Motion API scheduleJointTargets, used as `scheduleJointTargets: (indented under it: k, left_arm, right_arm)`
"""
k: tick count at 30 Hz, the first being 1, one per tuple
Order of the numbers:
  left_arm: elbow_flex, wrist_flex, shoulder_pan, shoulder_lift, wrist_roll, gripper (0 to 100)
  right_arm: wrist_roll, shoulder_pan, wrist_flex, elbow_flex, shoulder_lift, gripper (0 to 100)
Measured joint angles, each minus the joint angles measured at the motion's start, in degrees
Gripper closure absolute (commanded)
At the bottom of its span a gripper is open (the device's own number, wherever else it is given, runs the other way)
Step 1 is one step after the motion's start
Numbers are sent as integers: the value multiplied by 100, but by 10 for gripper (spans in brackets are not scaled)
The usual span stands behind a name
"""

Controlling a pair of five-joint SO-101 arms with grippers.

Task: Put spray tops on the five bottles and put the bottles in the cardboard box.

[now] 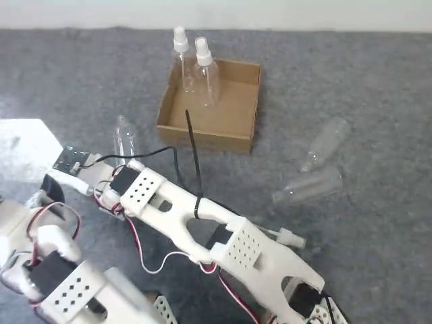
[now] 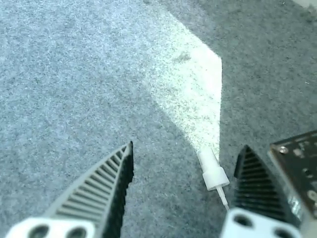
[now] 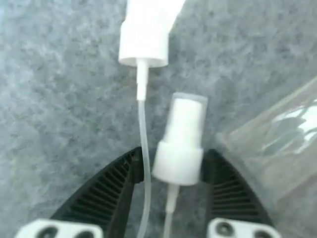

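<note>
High view: cardboard box [image 1: 223,140] holds two upright capped bottles [image 1: 206,77]. An uncapped bottle [image 1: 125,138] stands near it, and two lying bottles [image 1: 317,183] are on the tabletop [image 1: 378,101], well apart from the box. Left wrist view: left gripper [image 2: 188,146] jaws spread wide, spray top [image 2: 212,171] just beside one. Right wrist view: right gripper [image 3: 173,151] jaws spread around second spray top [image 3: 179,134], gap on one side.

Table cover [image 1: 351,81]: grey, finely mottled.
Cardboard box [image 1: 202,135]: plain brown.
Bottles [image 1: 209,81]: clear, colourless.
Spray tops [image 3: 181,144]: white; dip tubes translucent.
Arms [image 1: 175,199]: white, with grids of small dark holes.
Wires [image 1: 135,236]: red, white, black.
Left gripper [image 2: 188,146] fingers [image 2: 111,188]: black, ribbed.
</note>
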Motion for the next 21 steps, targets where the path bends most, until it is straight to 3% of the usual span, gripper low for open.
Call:
scheduleJointTargets:
  k: [7, 21]
  left_arm:
    - [0, 0, 0, 0, 0, 692]
    - [0, 0, 0, 0, 0, 692]
  right_arm:
    - [105, 237, 229, -299, 88, 943]
    - [132, 519, 2822, -1820, 97, 943]
